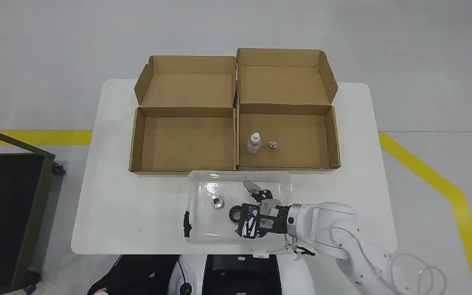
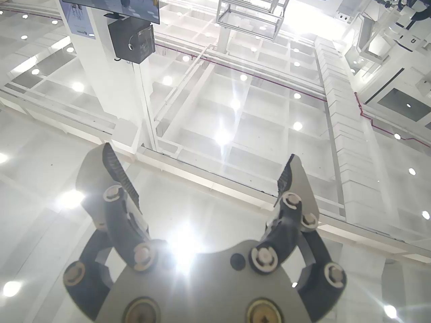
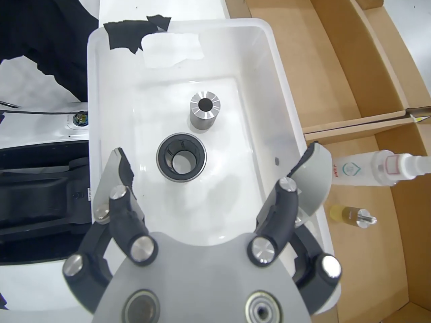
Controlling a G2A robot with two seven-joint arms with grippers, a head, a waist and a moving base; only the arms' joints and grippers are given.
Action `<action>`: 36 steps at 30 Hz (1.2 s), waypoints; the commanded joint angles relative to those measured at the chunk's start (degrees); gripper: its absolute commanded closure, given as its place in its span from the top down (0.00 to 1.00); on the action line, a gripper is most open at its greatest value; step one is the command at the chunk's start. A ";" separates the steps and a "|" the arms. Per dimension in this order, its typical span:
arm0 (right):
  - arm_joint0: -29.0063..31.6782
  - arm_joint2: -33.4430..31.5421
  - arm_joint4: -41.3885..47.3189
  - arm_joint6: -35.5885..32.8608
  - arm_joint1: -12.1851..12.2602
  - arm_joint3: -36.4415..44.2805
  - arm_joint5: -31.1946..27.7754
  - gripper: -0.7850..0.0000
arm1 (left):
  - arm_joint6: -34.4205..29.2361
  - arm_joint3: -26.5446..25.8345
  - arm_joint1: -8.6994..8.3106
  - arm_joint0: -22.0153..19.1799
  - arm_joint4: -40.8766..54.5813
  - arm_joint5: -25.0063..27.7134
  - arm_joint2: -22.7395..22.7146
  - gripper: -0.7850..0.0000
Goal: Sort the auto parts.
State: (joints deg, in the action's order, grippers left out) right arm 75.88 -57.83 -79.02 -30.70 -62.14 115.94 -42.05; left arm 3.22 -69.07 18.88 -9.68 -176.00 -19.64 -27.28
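Observation:
A white plastic bin (image 3: 101, 78) (image 1: 199, 184) at the table's front edge holds a steel collet-like cylinder (image 3: 204, 110) and a black-and-steel bearing sleeve (image 3: 181, 161) (image 1: 217, 202). My right gripper (image 3: 215, 166) (image 1: 254, 195) hovers open over the bin, the sleeve between and just beyond its fingertips, nothing held. The right cardboard box (image 1: 324, 140) contains a white spray bottle (image 3: 377, 168) (image 1: 254, 142) and a small brass-and-steel part (image 3: 352, 216) (image 1: 272, 144). My left gripper (image 2: 202, 169) stands open, pointing up at the ceiling.
The left cardboard box (image 1: 136, 144) (image 3: 296, 48) sits beside the right one, both with lids folded back. Black tape and a white label (image 3: 168, 48) mark the bin's left wall. A dark cart (image 1: 22, 214) stands left of the table.

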 commanded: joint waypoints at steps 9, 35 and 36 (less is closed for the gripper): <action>-1.62 2.74 -0.32 1.65 -0.47 -4.44 0.67 0.89 | 0.00 0.00 0.00 0.00 0.00 0.00 0.00 1.00; -5.84 7.38 2.04 4.12 -1.70 -13.04 0.78 0.25 | 0.00 0.00 0.00 0.00 0.00 0.00 0.00 1.00; -5.94 7.33 2.03 3.97 -1.69 -12.90 0.70 0.18 | 0.00 0.00 0.00 0.00 0.00 0.00 0.00 1.00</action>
State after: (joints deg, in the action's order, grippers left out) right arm 70.02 -50.45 -77.01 -26.61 -63.84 102.94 -41.31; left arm 3.22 -69.07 18.88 -9.68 -176.00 -19.64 -27.28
